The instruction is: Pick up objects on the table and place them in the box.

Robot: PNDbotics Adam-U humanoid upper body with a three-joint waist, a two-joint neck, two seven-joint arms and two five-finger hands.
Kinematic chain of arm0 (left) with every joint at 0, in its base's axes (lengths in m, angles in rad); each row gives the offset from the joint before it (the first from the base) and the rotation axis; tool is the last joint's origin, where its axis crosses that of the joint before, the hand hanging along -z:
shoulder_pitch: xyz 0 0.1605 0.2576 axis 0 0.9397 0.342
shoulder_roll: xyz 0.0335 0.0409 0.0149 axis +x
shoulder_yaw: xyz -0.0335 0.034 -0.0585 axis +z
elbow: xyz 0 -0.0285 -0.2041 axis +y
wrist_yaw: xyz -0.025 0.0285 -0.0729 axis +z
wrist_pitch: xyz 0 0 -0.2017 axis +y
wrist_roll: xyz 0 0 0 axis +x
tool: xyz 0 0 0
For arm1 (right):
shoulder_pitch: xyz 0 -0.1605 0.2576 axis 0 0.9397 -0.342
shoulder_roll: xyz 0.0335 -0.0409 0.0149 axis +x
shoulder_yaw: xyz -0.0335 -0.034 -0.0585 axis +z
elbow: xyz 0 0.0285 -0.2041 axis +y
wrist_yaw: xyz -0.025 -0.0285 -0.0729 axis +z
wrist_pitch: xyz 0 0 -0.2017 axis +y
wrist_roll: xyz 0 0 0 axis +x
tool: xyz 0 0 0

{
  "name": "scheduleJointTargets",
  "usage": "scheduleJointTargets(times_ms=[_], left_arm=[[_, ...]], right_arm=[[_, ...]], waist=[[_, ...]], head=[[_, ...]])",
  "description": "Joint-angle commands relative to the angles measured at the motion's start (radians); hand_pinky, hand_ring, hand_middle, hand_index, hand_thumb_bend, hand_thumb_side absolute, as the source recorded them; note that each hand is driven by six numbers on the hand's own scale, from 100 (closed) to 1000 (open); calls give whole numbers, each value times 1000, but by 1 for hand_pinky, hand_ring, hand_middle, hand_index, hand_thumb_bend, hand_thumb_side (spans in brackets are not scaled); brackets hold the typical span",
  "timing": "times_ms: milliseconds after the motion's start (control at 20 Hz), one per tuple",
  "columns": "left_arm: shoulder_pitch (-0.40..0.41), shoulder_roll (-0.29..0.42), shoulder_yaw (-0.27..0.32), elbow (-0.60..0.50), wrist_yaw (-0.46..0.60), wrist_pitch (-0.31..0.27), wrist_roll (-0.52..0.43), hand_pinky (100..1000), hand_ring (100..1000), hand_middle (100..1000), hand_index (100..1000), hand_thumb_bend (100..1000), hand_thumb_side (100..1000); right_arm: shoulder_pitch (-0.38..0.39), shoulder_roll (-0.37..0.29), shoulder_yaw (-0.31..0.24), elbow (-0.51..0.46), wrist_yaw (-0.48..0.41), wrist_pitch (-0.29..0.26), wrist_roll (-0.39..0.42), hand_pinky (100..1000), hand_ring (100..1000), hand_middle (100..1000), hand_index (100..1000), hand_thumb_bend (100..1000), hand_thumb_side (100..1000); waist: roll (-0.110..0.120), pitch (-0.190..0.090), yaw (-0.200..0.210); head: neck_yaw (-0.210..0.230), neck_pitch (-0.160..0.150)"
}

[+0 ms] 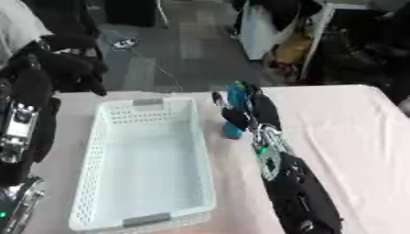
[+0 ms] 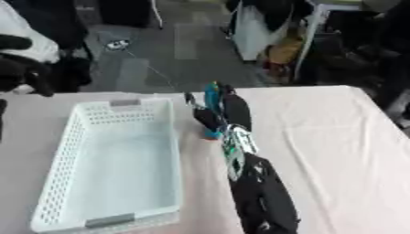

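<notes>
Black and silver, the right hand (image 1: 244, 109) reached up the middle of the counter (image 1: 344, 132) from the lower edge, its fingers open around a small teal-blue object (image 1: 234, 93). That object stood roughly upright, its upper end showing above the fingers (image 2: 234, 109) and its lower end, with a trace of red at the base, showing just below them near the cloth. Its exact shape could not be made out; only the teal colour and the narrow, upright form were clear. Whether its base touched the counter could not be told.

Just to the left of the hand lay the white perforated basket (image 1: 100, 151), a long rectangular box with lattice walls and grey tabs at its near and far ends. The object sat beside the basket's far right corner, outside the rim, not over the inside.

A pale pink cloth covered the counter. At the left edge, the left arm (image 1: 20, 123) rose alongside the basket, and I could not tell how its hand was set.
</notes>
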Motion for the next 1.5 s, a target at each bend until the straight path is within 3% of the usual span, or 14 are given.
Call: scheduleJointTargets(times_ms=[50, 1500], left_arm=[[-19, 3, 1, -15, 4, 0, -3, 462, 609, 745, 667, 173, 827], [-41, -18, -1, -15, 15, 1, -7, 465, 609, 745, 667, 176, 827]], right_arm=[[-32, -21, -7, 2, -11, 5, -19, 858, 769, 908, 995, 536, 1000], [-95, -101, 6, 151, -101, 21, -151, 829, 747, 892, 990, 515, 1000]], waist=[[4, -9, 2], [2, 11, 25]], head=[[-14, -16], [-35, -41]])
